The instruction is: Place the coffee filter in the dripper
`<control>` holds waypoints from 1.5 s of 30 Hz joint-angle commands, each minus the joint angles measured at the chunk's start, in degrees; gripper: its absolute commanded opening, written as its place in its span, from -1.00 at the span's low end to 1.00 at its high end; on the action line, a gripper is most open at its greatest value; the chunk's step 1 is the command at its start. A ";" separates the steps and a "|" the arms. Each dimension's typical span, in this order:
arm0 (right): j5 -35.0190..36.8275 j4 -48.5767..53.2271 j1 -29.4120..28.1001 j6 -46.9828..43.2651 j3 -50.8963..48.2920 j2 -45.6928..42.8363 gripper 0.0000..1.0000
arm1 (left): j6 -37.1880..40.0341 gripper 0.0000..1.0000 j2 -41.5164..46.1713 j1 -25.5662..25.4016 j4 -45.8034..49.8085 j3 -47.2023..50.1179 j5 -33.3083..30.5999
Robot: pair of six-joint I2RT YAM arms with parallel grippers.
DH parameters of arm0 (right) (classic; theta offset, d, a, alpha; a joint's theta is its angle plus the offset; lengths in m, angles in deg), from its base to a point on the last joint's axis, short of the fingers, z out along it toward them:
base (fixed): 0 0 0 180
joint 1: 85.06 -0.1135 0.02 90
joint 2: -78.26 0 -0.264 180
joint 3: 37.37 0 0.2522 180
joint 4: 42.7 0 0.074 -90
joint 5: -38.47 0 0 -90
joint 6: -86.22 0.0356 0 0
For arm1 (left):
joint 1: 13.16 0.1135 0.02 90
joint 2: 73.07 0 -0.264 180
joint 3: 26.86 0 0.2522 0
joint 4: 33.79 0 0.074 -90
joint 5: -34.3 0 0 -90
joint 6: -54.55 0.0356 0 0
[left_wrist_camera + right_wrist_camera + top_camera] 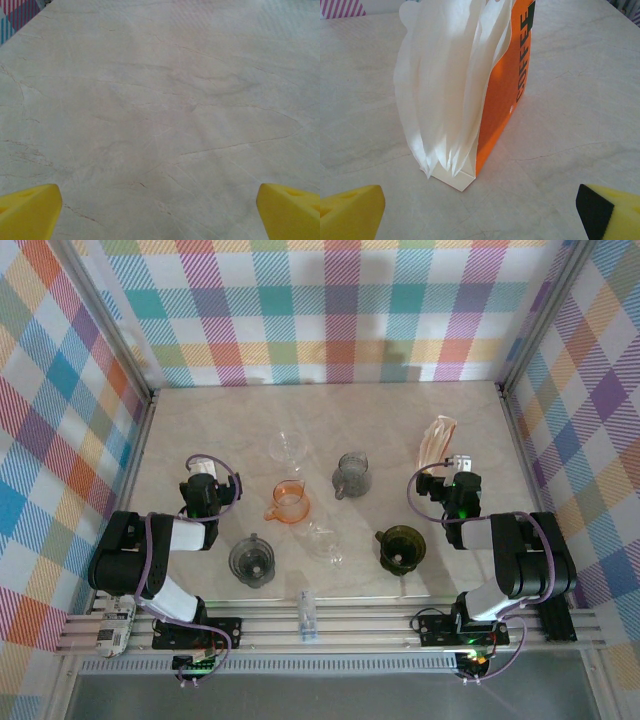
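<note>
"Right gripper (pixel 480 210) has its two yellow fingers (pixel 352 212) spread wide, and nothing is in them," says Ana. "And the left gripper (pixel 160 212) is spread wide too, over bare table (pixel 160 100)."

"So is the job started?" asks Ben.

"Not really. I think no filter is out yet, and no cup has one in it, as far as I can see. One must be pulled out, carried over and dropped in."

"What is biggest?"

"That table. It looks smooth and pale like stone, with thin wiggly lines. Next is the orange pack (pixel 505 110), standing up just in front of the right gripper. It is flat and stiff, like card, with COFFEE on it."

"And the filters?"

"The paper filters (pixel 445 85) stick out of the pack, on its left side. They are white, thin and wavy, like a fan."

"Where do they go?"

"Into a dripper. The green dripper (pixel 402 548) sits back and left of the right gripper, close by its arm. The orange jug (pixel 288 502) and grey dripper (pixel 352 475) are further left, between both grippers. The drippers are little see-through cone cups with handles. I cannot tell which one is meant."
</note>
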 commanded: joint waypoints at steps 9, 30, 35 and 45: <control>0.20 0.23 0.35 0.04 1.65 -1.40 0.98 | -0.66 1.00 5.01 -0.20 10.45 -5.31 -1.85; 16.52 38.02 -1.65 8.49 17.46 -14.15 0.98 | -31.01 1.00 26.37 2.43 30.93 -14.77 -1.10; 25.58 68.21 -1.53 41.41 29.49 -12.83 0.98 | -48.49 1.00 27.76 4.21 50.46 -21.88 -3.58; -11.58 62.41 -7.00 27.70 28.95 -15.77 0.98 | -40.52 1.00 32.30 3.75 60.53 -28.31 19.25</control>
